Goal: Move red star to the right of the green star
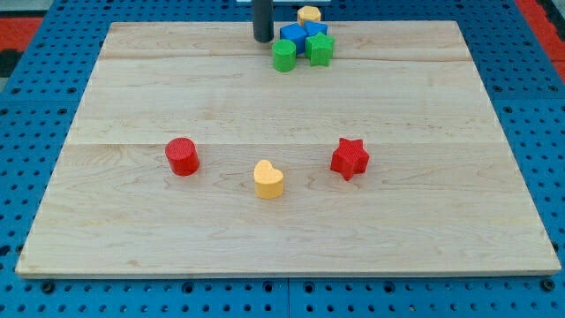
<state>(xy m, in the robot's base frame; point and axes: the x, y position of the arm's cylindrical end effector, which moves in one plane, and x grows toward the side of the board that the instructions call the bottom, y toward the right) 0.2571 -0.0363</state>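
Since my tip (pixel 263 39) has no fingers and only pushes, the red star (pixel 350 158), low on the worktop (pixel 132 88) well below the green star (pixel 320 49), looks light, rigid; push a flat between points.

A lab bench: wooden board (pixel 291 221) resting on blue perforated mounting plate (pixel 35 300).

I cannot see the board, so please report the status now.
My tip at view's top, left of block cluster. Red star far below green star. Nothing between them.
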